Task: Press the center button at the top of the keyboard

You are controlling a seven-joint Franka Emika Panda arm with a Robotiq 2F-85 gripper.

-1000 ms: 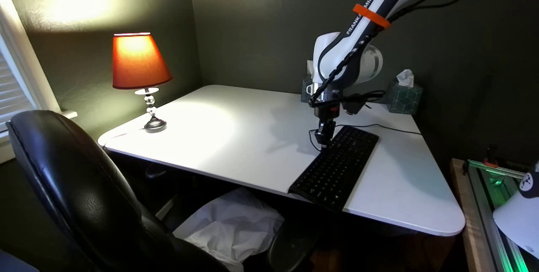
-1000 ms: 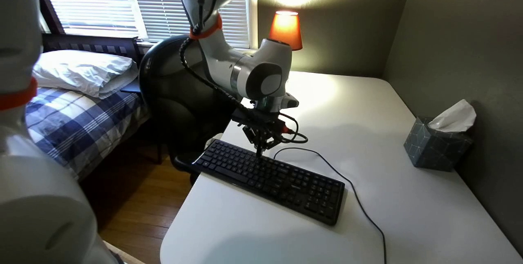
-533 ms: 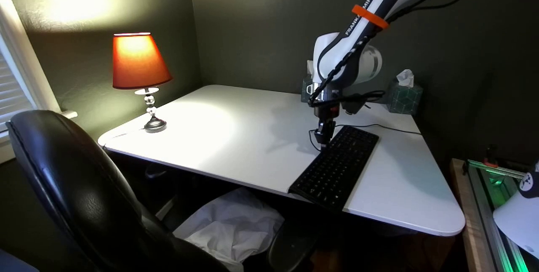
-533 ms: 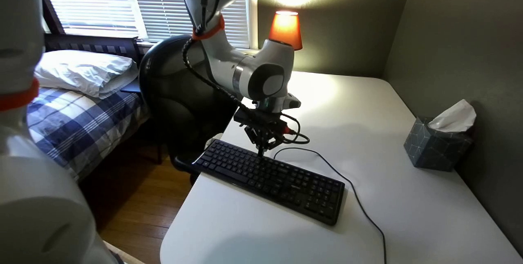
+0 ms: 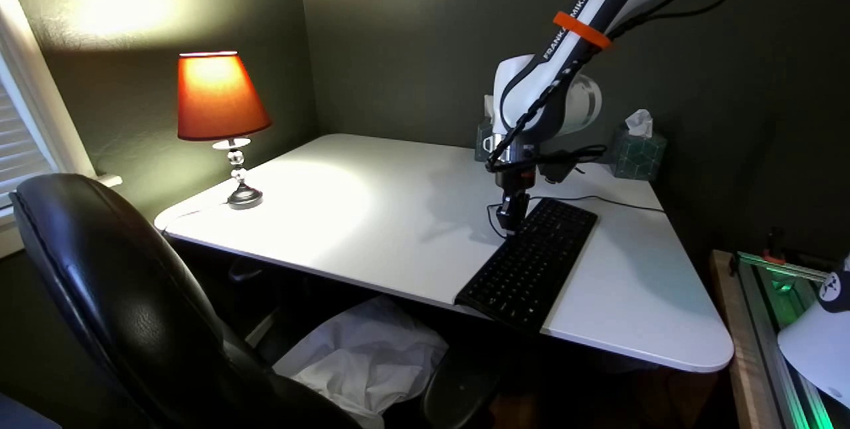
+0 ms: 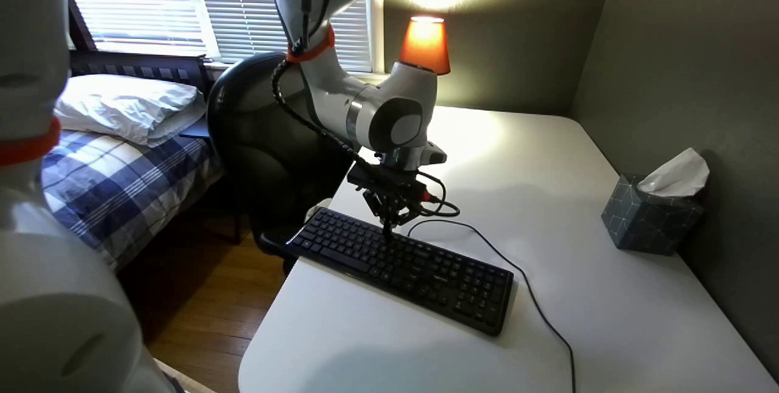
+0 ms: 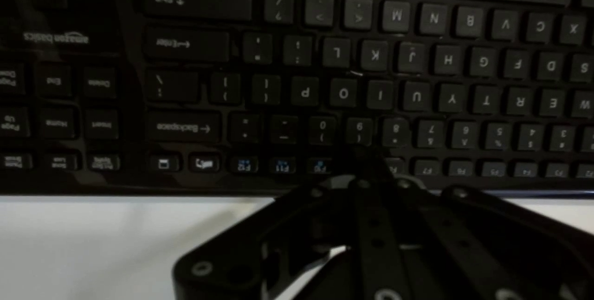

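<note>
Robotiq gripper [image 7: 369, 163] jaws together, nothing held. It's over the function-key row [image 7: 283, 165] of the Amazon Basics keyboard [image 7: 297, 70]; contact unclear.

The keyboard [image 6: 359, 253], long, flat and black, lies key side up on the worktop [image 5: 385, 216]. In an exterior view its letter-key end reaches the worktop's near edge and juts slightly past it, closer to the right rounded corner than to the left one. From there it runs inward, the number pad [image 6: 471, 295] at the inner end. A thin black cable [image 6: 548, 322] leaves the function-key side, bends and runs to the worktop's right edge. The dark keys [image 7: 343, 93] carry pale lettering; whether any is pressed down cannot be told.
</note>
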